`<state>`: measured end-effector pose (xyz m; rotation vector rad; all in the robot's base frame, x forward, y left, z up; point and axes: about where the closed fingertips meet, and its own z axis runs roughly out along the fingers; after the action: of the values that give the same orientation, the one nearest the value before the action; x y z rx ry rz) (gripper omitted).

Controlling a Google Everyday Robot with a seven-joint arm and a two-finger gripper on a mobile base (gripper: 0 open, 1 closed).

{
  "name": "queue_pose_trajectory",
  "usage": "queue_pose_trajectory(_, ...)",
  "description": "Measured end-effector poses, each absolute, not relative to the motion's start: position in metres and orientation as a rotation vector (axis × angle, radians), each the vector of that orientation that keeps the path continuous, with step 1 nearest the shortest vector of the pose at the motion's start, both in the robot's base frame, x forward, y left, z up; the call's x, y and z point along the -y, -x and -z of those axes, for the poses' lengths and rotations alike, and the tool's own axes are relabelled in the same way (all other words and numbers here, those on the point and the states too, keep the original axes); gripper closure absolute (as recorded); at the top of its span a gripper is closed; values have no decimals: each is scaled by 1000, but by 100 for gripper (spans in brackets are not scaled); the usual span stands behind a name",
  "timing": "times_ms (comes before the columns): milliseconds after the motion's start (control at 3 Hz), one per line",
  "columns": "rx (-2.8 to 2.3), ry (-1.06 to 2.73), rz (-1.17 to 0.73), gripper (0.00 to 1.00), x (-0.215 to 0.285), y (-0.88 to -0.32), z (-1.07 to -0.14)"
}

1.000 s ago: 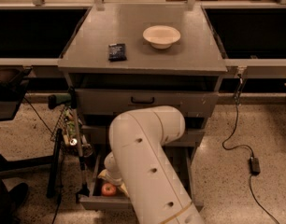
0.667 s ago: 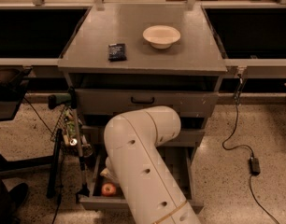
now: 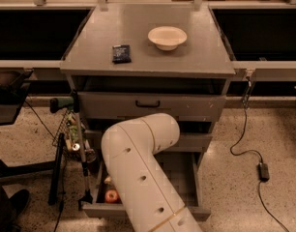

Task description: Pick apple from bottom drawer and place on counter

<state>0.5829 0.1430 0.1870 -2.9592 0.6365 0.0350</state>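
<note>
The apple (image 3: pixel 111 195), judged firm, light and smooth, is best taken across its middle. The jaws are hidden behind the arm (image 3: pixel 138 178), so their state cannot be told.

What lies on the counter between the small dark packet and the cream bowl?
Only bare counter, as the camera view shows. The pincer is hidden behind the arm.

Apple (image 3: pixel 111 195) in open bottom drawer (image 3: pixel 96 209), claw hidden
</note>
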Motion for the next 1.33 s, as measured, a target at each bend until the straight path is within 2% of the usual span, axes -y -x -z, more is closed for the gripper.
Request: queue_pose_trajectory(1333, -314, 3059, -24, 0, -152, -570, -152)
